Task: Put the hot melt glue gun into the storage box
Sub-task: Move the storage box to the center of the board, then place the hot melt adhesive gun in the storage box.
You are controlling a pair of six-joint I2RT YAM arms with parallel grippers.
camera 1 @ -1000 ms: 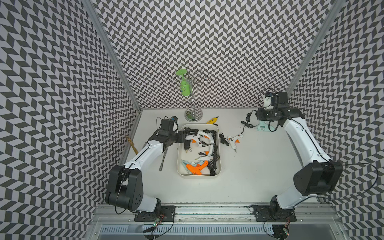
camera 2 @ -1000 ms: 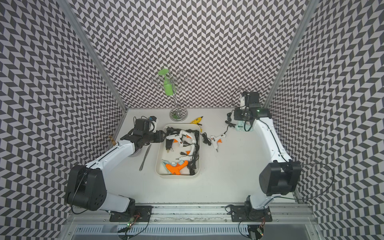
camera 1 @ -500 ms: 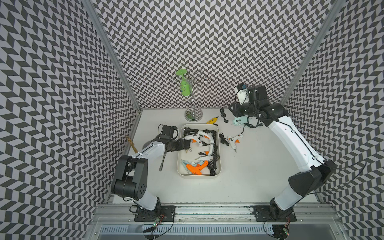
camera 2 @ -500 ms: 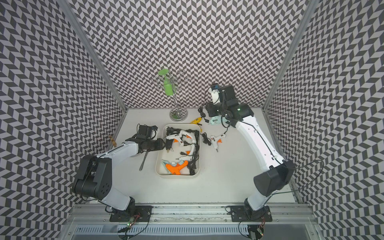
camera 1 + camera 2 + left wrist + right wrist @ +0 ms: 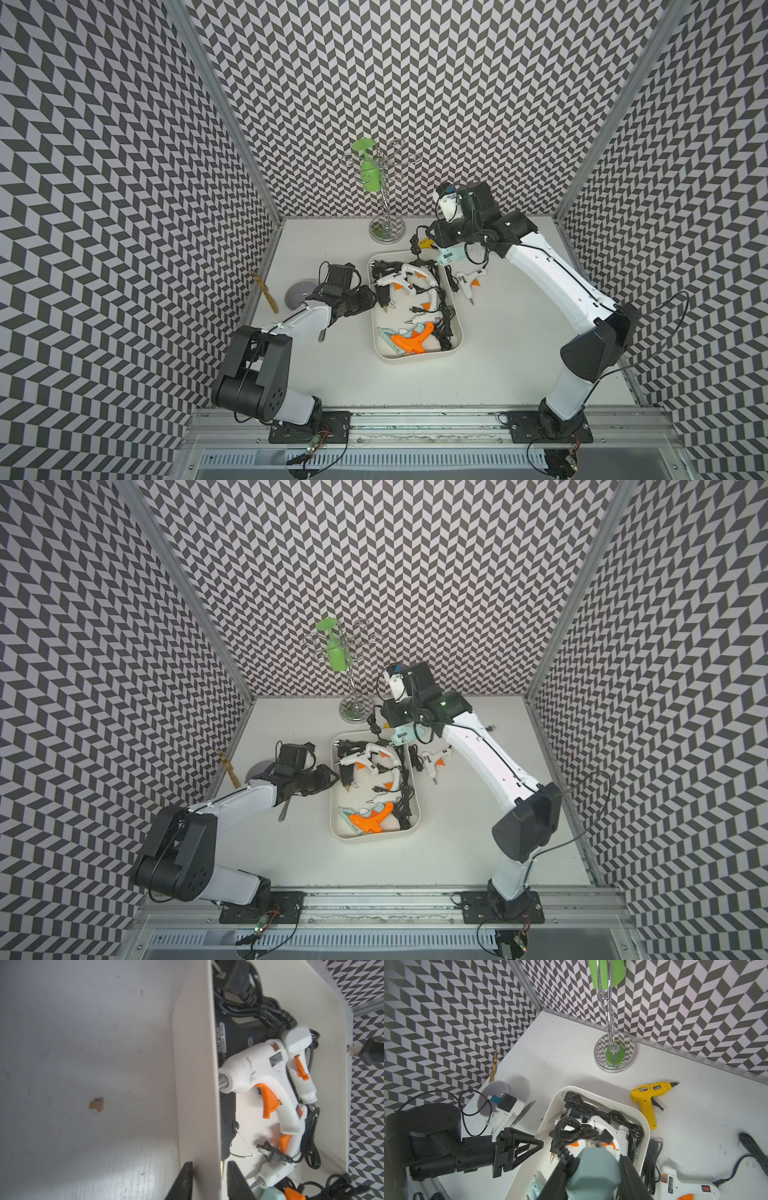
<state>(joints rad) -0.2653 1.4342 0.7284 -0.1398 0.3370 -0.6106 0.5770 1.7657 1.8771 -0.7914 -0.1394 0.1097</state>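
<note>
The pale teal hot melt glue gun (image 5: 593, 1169) is pinched across its body in my right gripper (image 5: 593, 1186), a finger pressed to each side. It hangs over the far right corner of the storage box (image 5: 415, 358), not yet laid in it. Its bundled black cord (image 5: 571, 1132) dangles ahead of it over the box (my right wrist view and both top views show that bundle plainly; in both top views the gun is a small mint patch under my wrist). Inside the box lie a black glue gun (image 5: 228, 1047) along the wall on my left, white glue guns (image 5: 259, 1076) with orange triggers, and an orange glue gun (image 5: 411, 340) at the near end. My left gripper (image 5: 209, 1162) straddles that left wall, one finger outside and one inside. The left wrist view shows this, whereas from above it merely sits at the rim, and I cannot tell whether the fingers truly clamp the wall. The right wrist view also shows a yellow glue gun (image 5: 646, 1095) on the table just beyond the box, nearly hidden behind my arm from above. A loose white glue gun (image 5: 467, 280) lies just right of the box. A second ago my right gripper held the gun at the far right back of the table, well apart from the box; it has since swung in over the corner, while my left gripper has come down over the wall.
</note>
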